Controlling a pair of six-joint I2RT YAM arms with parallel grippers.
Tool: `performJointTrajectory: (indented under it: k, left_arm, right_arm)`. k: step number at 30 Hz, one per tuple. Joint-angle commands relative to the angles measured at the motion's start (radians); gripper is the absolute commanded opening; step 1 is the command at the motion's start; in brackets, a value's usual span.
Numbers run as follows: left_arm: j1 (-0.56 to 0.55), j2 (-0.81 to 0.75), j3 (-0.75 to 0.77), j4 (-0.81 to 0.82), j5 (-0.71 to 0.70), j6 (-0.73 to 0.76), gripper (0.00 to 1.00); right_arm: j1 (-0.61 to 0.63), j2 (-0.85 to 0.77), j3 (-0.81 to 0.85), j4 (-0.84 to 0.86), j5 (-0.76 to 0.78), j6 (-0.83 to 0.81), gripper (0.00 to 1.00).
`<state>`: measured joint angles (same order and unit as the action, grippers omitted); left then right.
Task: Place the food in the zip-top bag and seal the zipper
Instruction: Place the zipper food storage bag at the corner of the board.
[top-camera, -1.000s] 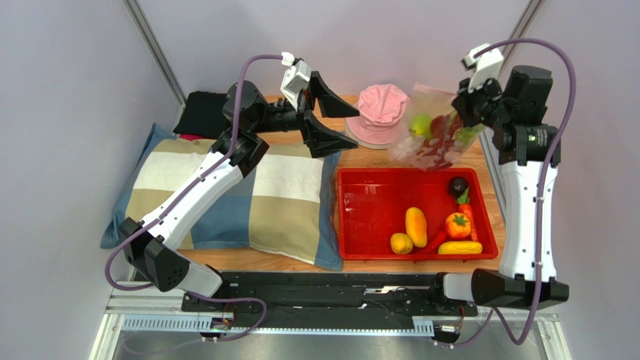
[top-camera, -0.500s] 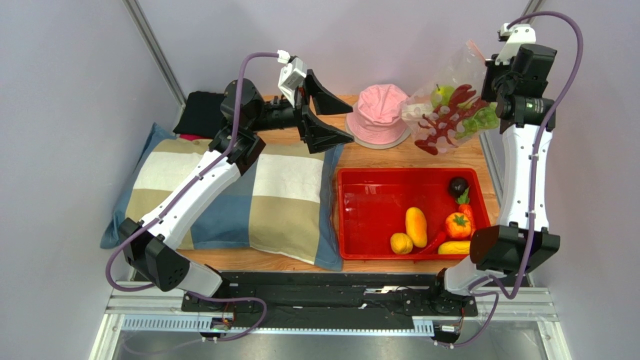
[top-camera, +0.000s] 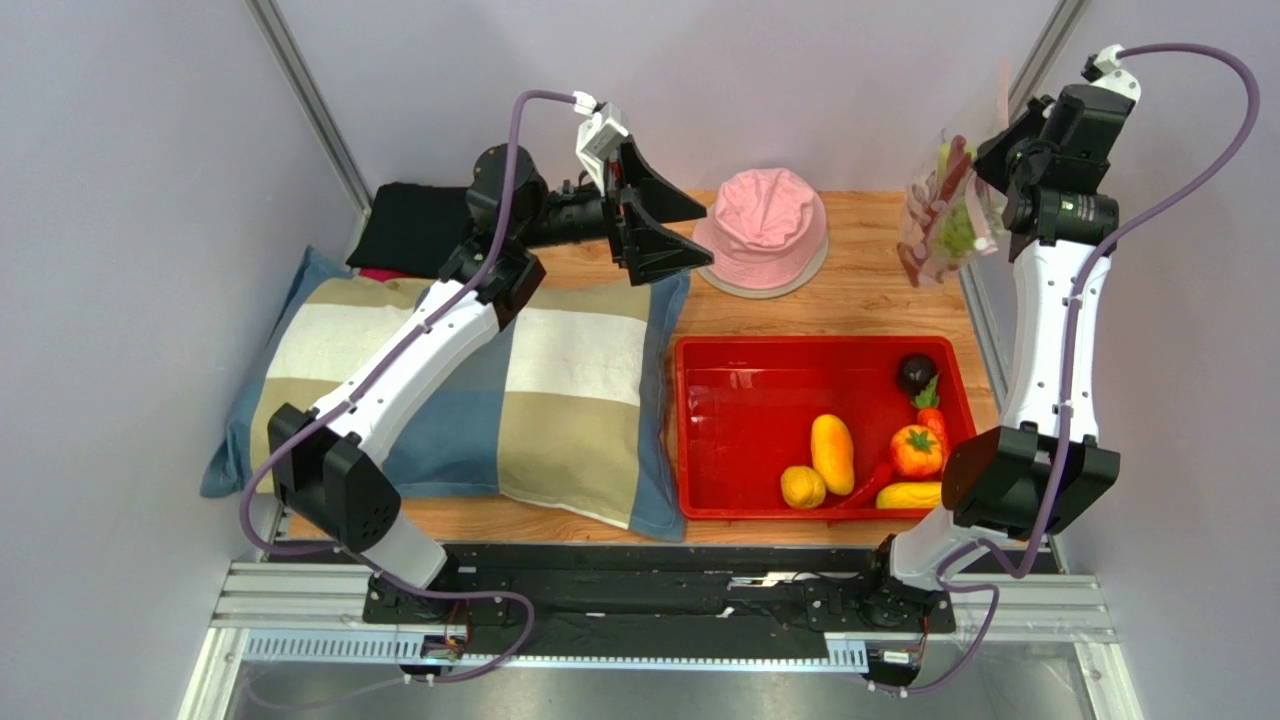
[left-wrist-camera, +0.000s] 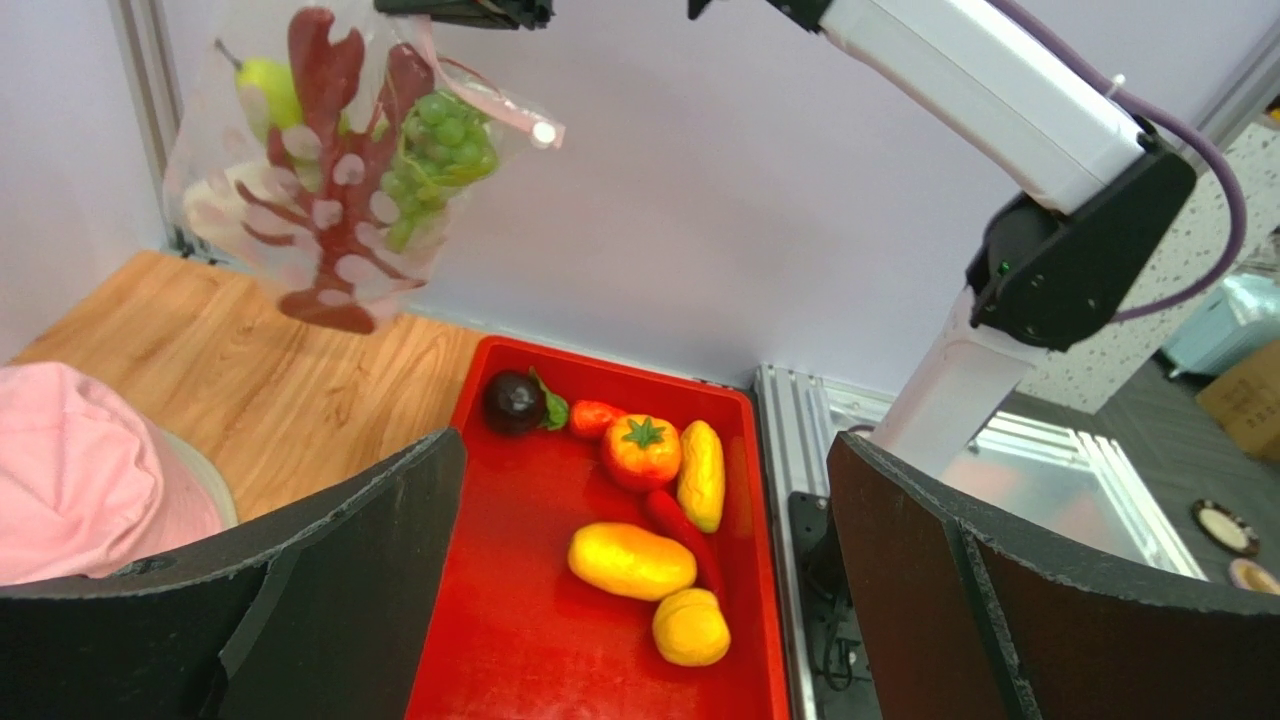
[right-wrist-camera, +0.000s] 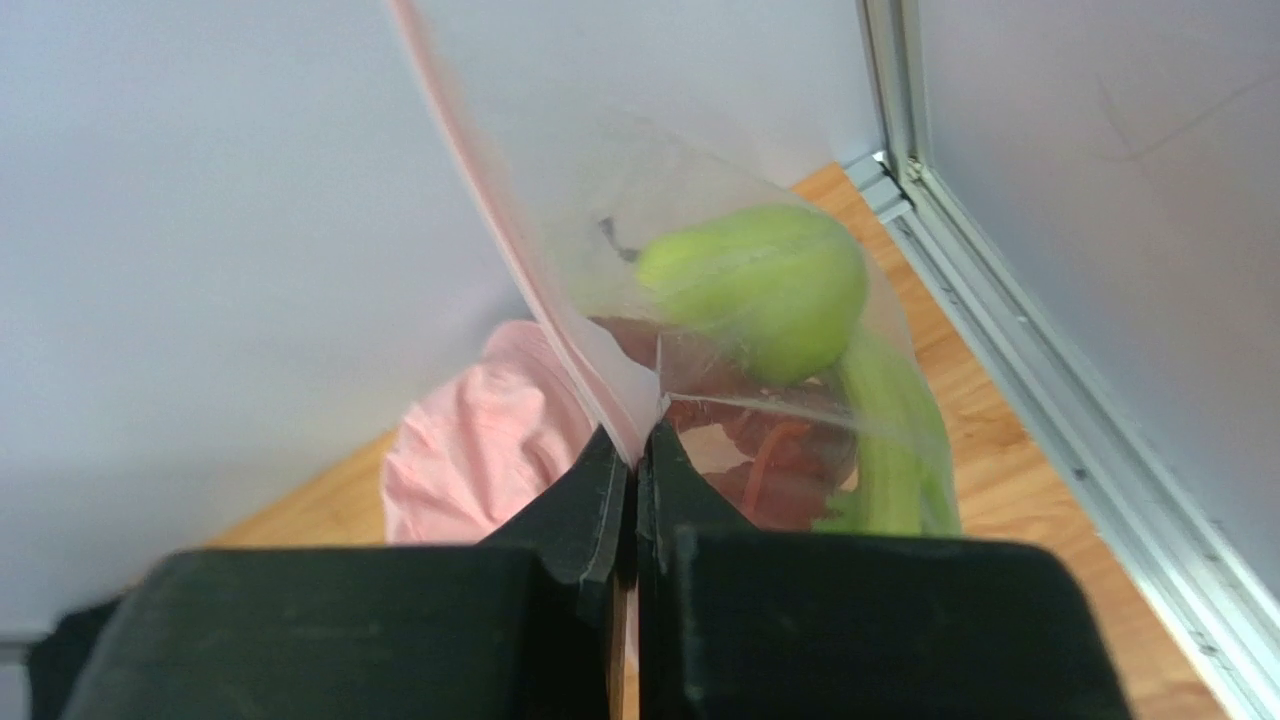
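- The right hand (right-wrist-camera: 639, 450) is clenched on the zip-top bag (left-wrist-camera: 346, 165), its two fingers pinching the top edge.
- That arm is raised at about 2 o'clock in the top view. The bag hangs free from the hand there, clear of the worktop (top-camera: 872, 308).
- The zipper (right-wrist-camera: 519, 255) shows as a pale pink strip rising from between the fingers toward 11 o'clock in the right wrist view. I cannot tell whether it is pressed closed along its length.
- Some of the food is inside the bag. The red lobster (left-wrist-camera: 338, 180) lies flat against the near wall.
- The grape bunch (left-wrist-camera: 436, 158) sits at the lobster's 2 o'clock, just under the mouth edge, and the green pear (right-wrist-camera: 759, 285) is at the lobster's 11 o'clock.
- The celery stalk (right-wrist-camera: 887, 435) runs down from under the pear.
- The left hand (top-camera: 676, 233) is released, jaws spread wide with nothing between them. It is held in the air at about 12 o'clock in the top view, pointing toward the bag.
- A pink hat (top-camera: 766, 225) rests on the worktop at 1 o'clock, between the two hands.
- A red tray (top-camera: 736, 420) sits at 4 o'clock, holding a tomato, several yellow pieces and a dark round one in its right half.
- A checked pillow (top-camera: 556, 390) lies at 9 o'clock, with a black cloth (top-camera: 406, 225) just beyond it.
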<state>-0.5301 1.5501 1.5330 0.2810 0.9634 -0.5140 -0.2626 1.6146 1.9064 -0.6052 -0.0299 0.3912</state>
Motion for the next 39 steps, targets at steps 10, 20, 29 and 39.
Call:
performJointTrajectory:
  k: [10,20,29,39]
  left_arm:
    - [0.055,0.14,0.164,0.055,0.012,-0.147,0.99]
    - [0.076,0.222,0.265,-0.02,0.02,-0.132,0.99]
    - [0.087,0.263,0.331,-0.066,0.021,-0.115,0.99]
    - [0.096,0.202,0.245,-0.088,0.003,-0.089,0.99]
  right_arm:
    - [0.037,0.016,-0.159,0.596,0.349,0.503,0.0]
    - [0.063,0.159,-0.089,0.61,0.487,0.801,0.0]
    - [0.08,0.338,0.056,0.653,0.519,0.798,0.0]
    - [0.077,0.113,-0.464,0.656,0.475,0.808,0.0]
